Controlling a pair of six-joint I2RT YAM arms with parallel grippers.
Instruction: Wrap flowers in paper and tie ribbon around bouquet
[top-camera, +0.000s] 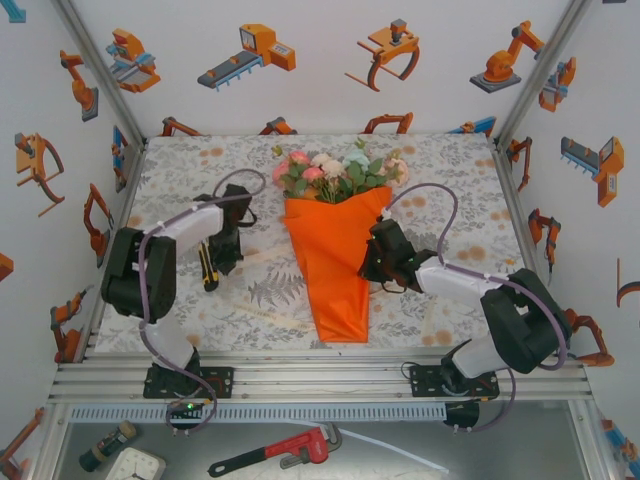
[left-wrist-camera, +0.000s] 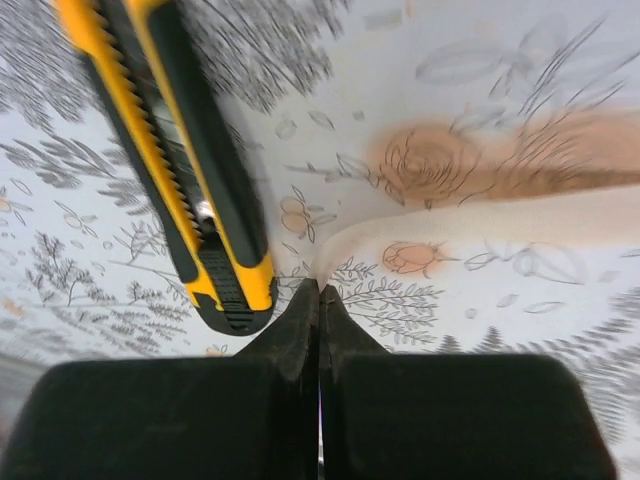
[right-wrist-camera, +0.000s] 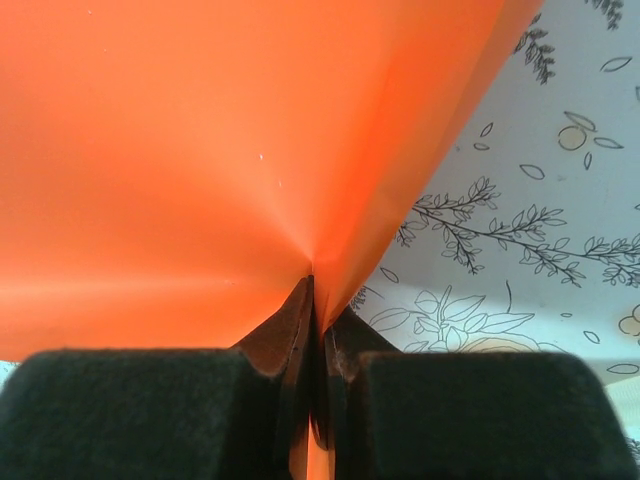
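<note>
Two claws are clenched: the left claw (left-wrist-camera: 319, 292) seems to pinch the ribbon (left-wrist-camera: 520, 222) end on the surface (left-wrist-camera: 500, 330), and the right claw (right-wrist-camera: 313, 288) grasps the paper (right-wrist-camera: 200, 150) wrapping the flowers (top-camera: 335, 170). Pulling may slip the ribbon free.

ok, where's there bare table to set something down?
Free: the table at the far right, beside the flowers; also the far-left corner, behind the left gripper. Crowded: the middle, where the right gripper pinches the paper, and left of it, with the utility knife and the ribbon.
</note>
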